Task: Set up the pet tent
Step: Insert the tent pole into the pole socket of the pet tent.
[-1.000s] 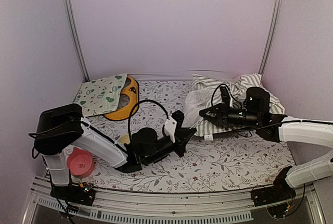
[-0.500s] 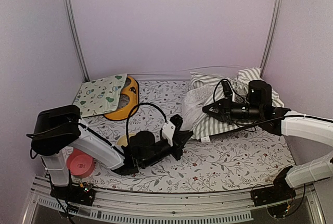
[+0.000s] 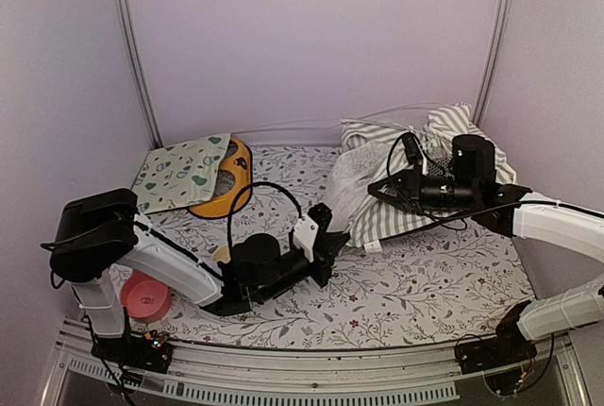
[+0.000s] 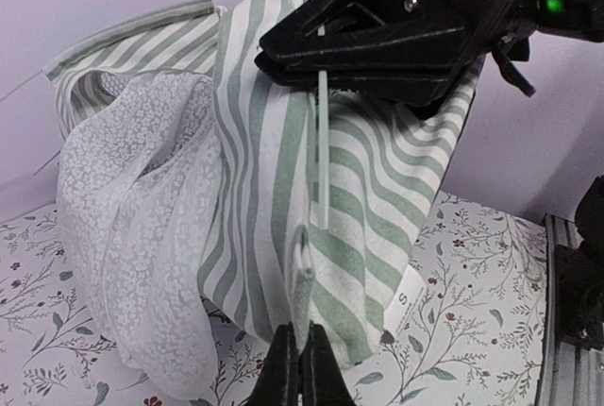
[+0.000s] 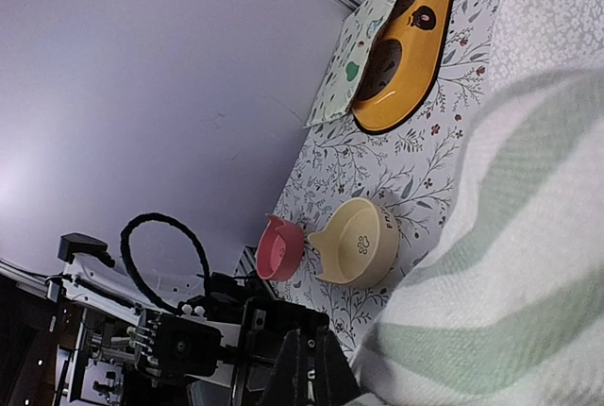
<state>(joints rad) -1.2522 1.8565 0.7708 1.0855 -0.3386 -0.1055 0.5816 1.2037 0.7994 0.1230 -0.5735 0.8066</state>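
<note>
The pet tent [image 3: 401, 208], a grey-green and white striped fabric heap with a sheer lace flap [image 3: 347, 177], hangs bunched at the back right. My left gripper [image 3: 337, 239] is low at the tent's near hem. In the left wrist view it [image 4: 300, 368] is shut on a narrow fabric loop of the tent [image 4: 255, 179]. My right gripper [image 3: 376, 189] is raised over the tent. It is shut on a thin white pole [image 4: 321, 142] that points down toward that loop. In the right wrist view [image 5: 311, 373] the striped fabric [image 5: 528, 264] fills the right side.
A cream mat with teal and green shapes [image 3: 181, 172] lies over an orange pet dish [image 3: 229, 184] at the back left. A pink bowl [image 3: 143, 295] and a cream bowl [image 5: 357, 241] sit near the left arm's base. Metal posts stand at both back corners.
My right gripper has risen and moved back, lifting the striped fabric higher. My left gripper has stayed low at the hem and shifted only slightly.
</note>
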